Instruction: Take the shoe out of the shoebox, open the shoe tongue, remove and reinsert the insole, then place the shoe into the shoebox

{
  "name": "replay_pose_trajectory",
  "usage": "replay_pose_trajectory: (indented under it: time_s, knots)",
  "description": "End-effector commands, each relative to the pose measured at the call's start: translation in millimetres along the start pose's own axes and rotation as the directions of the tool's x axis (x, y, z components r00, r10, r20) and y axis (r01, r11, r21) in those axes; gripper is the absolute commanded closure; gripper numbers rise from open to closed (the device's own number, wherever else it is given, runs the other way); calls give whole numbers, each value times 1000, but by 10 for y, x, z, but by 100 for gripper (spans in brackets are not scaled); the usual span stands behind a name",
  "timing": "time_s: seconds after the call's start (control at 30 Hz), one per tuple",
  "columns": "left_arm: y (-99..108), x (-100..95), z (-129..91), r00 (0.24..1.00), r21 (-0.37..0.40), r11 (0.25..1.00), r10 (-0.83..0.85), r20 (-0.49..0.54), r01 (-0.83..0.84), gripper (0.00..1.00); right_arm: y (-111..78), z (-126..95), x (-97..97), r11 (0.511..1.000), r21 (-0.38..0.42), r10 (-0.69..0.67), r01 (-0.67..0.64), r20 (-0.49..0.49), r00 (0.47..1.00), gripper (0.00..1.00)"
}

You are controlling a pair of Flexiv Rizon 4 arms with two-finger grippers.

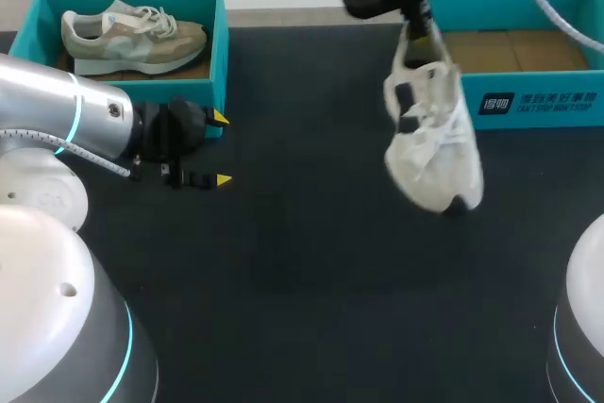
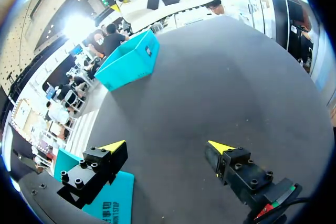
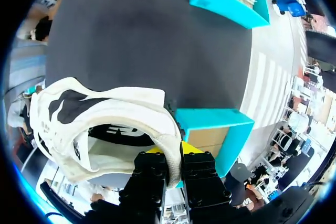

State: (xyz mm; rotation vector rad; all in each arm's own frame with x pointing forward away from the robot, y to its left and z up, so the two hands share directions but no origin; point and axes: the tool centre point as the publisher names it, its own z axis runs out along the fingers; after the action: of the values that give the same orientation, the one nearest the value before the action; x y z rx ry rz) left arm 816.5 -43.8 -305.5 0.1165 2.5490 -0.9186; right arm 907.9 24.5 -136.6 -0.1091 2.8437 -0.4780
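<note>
A white shoe (image 1: 434, 134) hangs toe-down above the black table, in front of the right teal shoebox (image 1: 538, 106). My right gripper (image 1: 422, 37) comes in from the far side and is shut on the shoe's heel collar. In the right wrist view the collar of the shoe (image 3: 94, 114) is pinched between the fingers of the gripper (image 3: 172, 153), with the shoebox (image 3: 215, 124) just below. My left gripper (image 1: 222, 148) is low at the left, open and empty, beside the left box (image 1: 222, 54); its own view shows the gripper (image 2: 167, 148) over bare table.
The left teal box holds a second, beige shoe (image 1: 132, 35). The right box's cardboard floor (image 1: 514, 49) shows nothing on it. The right box (image 2: 128, 61) lies ahead of the left gripper across the black table (image 1: 302, 261). The left box's corner (image 2: 113, 203) sits under one left finger.
</note>
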Motion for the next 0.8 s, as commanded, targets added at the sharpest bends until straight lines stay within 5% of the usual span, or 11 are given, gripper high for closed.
replay_pose_trajectory:
  time_s: [0.03, 0.13, 0.8]
  knots:
    - [-2, 4, 0, 1000, -2, 1000, 1, 0, -1, 0, -347, 89, -199, 1000, 7, -10, 10, -12, 1000, 100]
    - [-2, 4, 0, 1000, -2, 1000, 1, 0, -1, 0, -456, 95, -298, 999, -14, 42, -42, 6, 999, 100]
    - [-2, 4, 0, 1000, -2, 1000, 1, 0, -1, 0, -456, 95, -298, 999, -14, 42, -42, 6, 999, 100]
